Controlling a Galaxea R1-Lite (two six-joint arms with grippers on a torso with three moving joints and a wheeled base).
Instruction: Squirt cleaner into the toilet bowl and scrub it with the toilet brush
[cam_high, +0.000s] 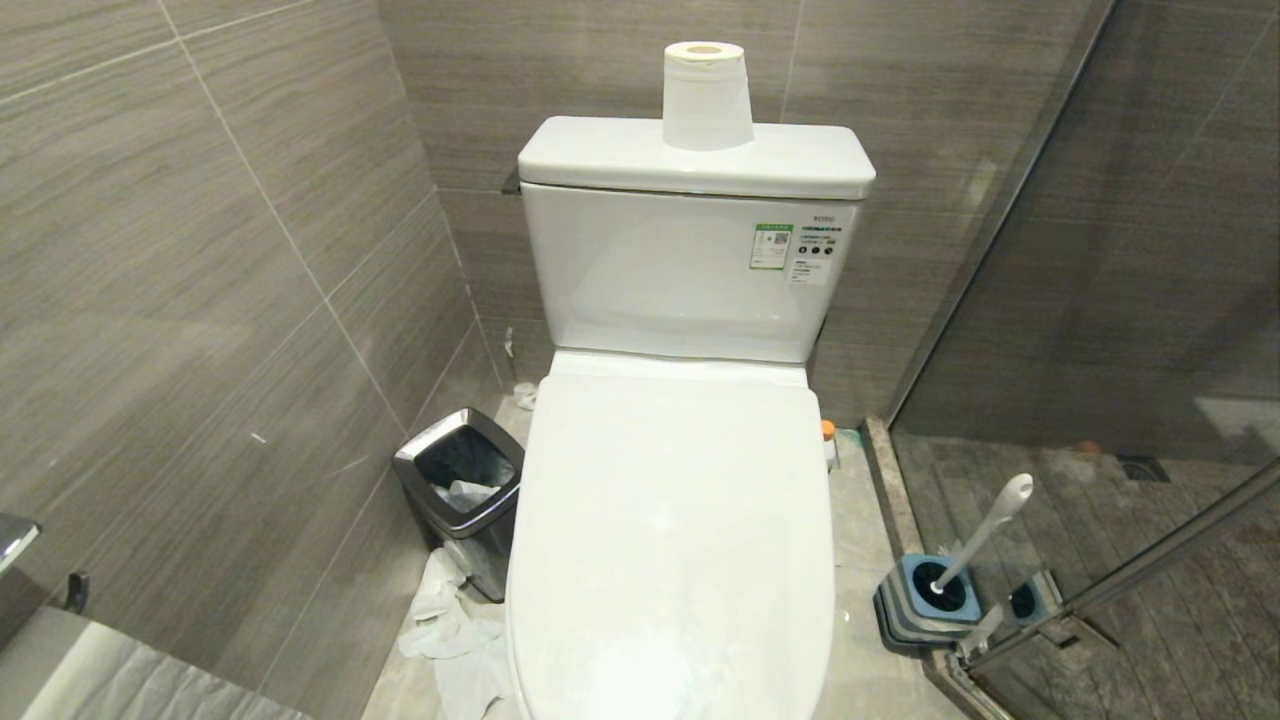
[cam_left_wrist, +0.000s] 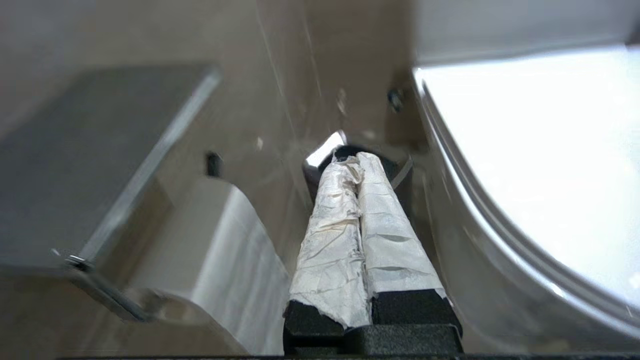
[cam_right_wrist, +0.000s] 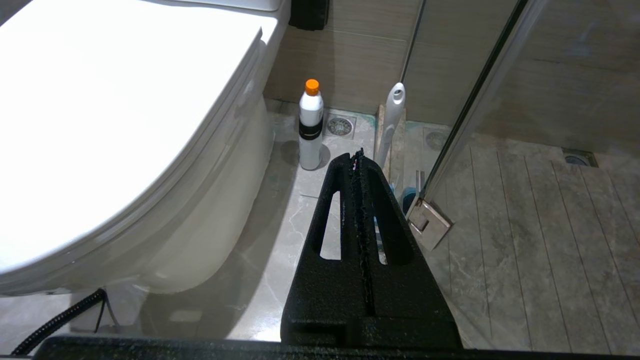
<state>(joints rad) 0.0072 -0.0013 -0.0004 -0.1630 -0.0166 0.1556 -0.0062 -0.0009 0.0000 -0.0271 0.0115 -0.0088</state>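
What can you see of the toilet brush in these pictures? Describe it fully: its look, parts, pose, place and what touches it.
The toilet brush has a long, slim white-grey handle that looks like plastic, ending in a rounded, flattened tip with a slot in it. It leans at a tilt, its lower end sunk in a square blue-and-grey holder, so the head is hidden. The holder stands on the floor to the right of the toilet bowl, by the glass shower door. Only the holder touches the brush; no gripper is on it.
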